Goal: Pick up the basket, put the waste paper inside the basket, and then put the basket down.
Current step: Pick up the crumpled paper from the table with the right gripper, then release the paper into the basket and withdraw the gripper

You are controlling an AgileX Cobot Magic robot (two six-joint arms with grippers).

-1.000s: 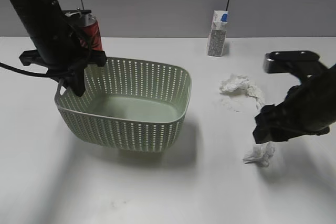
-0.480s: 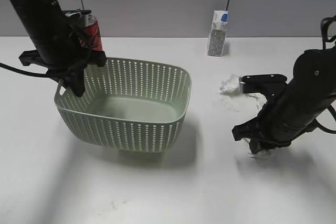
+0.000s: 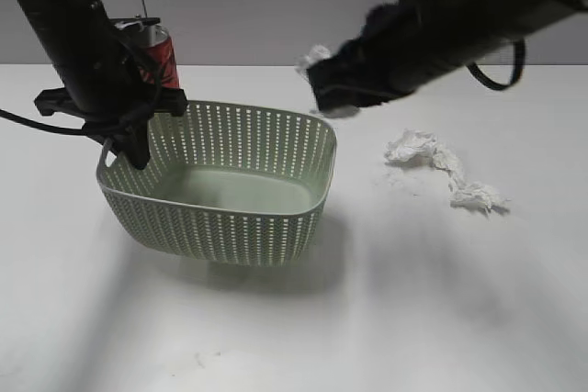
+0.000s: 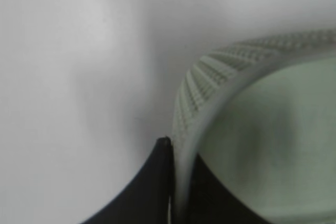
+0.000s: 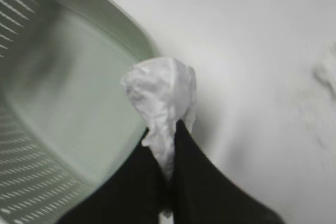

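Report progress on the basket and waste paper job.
Done: the left gripper holds the basket by its rim, raised off the table. In hand: the right gripper pinches a paper wad near the basket's right edge. Left: dropping it in, collecting the strung-out paper on the table, lowering the basket.

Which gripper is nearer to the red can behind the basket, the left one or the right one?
Left. The left gripper clamps the basket rim just in front of the red can; the right gripper, holding a paper wad, is across the basket.

Slanted exterior view; both close wrist views sharing the basket point(image 3: 220, 195) rim.
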